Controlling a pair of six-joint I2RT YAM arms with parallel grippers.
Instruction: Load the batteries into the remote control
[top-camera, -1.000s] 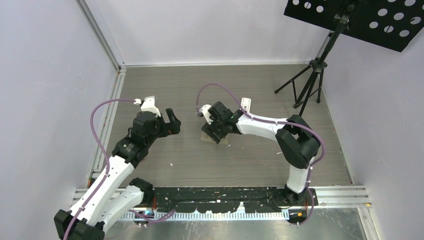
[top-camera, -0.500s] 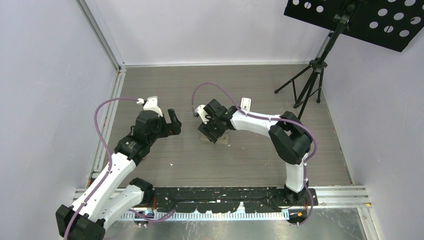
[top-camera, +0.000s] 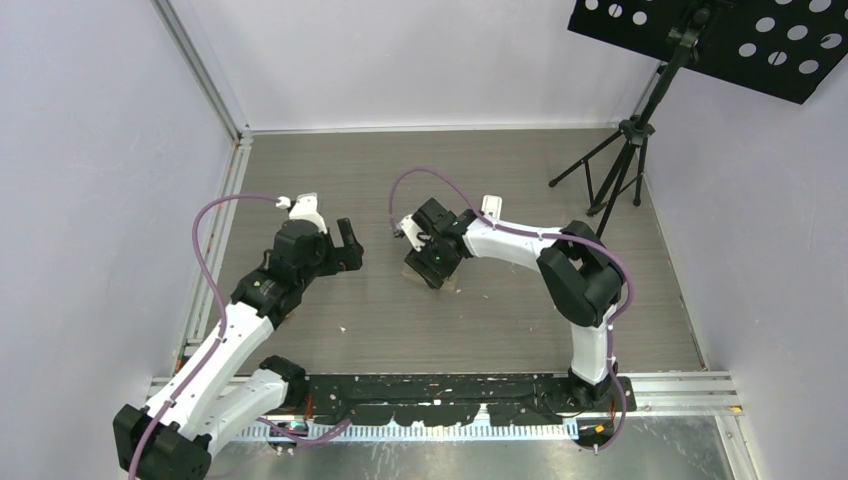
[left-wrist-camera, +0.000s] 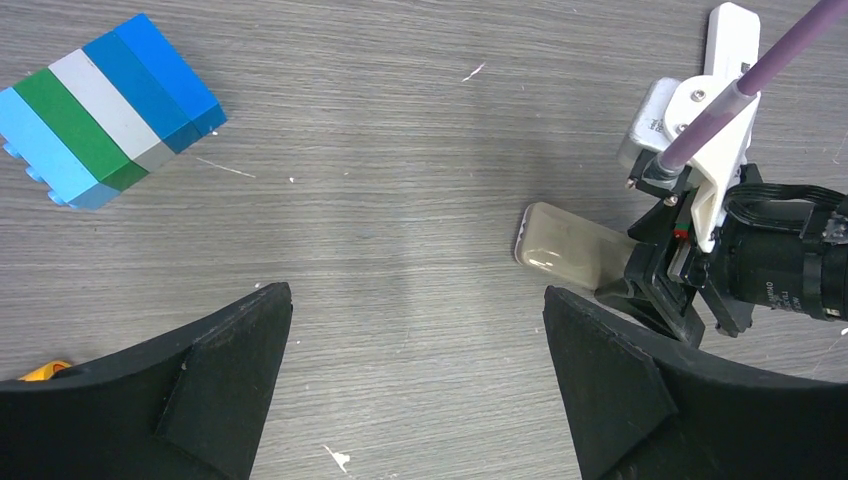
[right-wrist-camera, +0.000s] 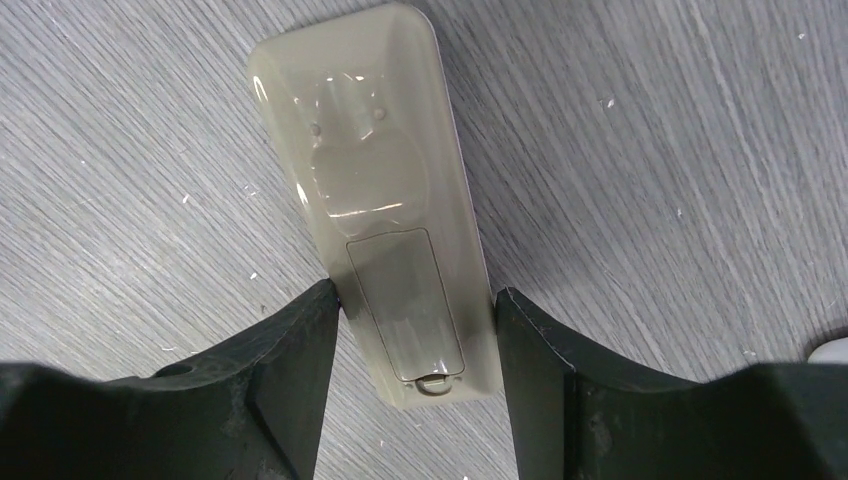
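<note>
Behind the right arm, on the table (top-camera: 330, 300): small white remote control (top-camera: 490, 207), lying flat, apart from both pincers; too small to make out the upper face.
Whereabouts of batteries: none to be seen in any view.
State of right pincer (right-wrist-camera: 418, 300): low over the table, one finger on each side of a grey-tan bar (right-wrist-camera: 365, 170); fingers (right-wrist-camera: 290, 350) at or against its long edges, cannot tell whether clamped.
State of left pincer (left-wrist-camera: 416, 295): spread wide, nothing between, apart from the bar.
Handling of the remote control, by guess: light, stiff plastic shell, smooth enough to skid on the wood grain; best taken across the narrow width at the long edges, clear of the battery recess.
Containers: battery recess not visible, contents unknown; on the bar, a hatch outline with a small catch, closed.
Also about: block of blue, green and white toy bricks (left-wrist-camera: 105, 110), beyond the left pincer and off to one side.
</note>
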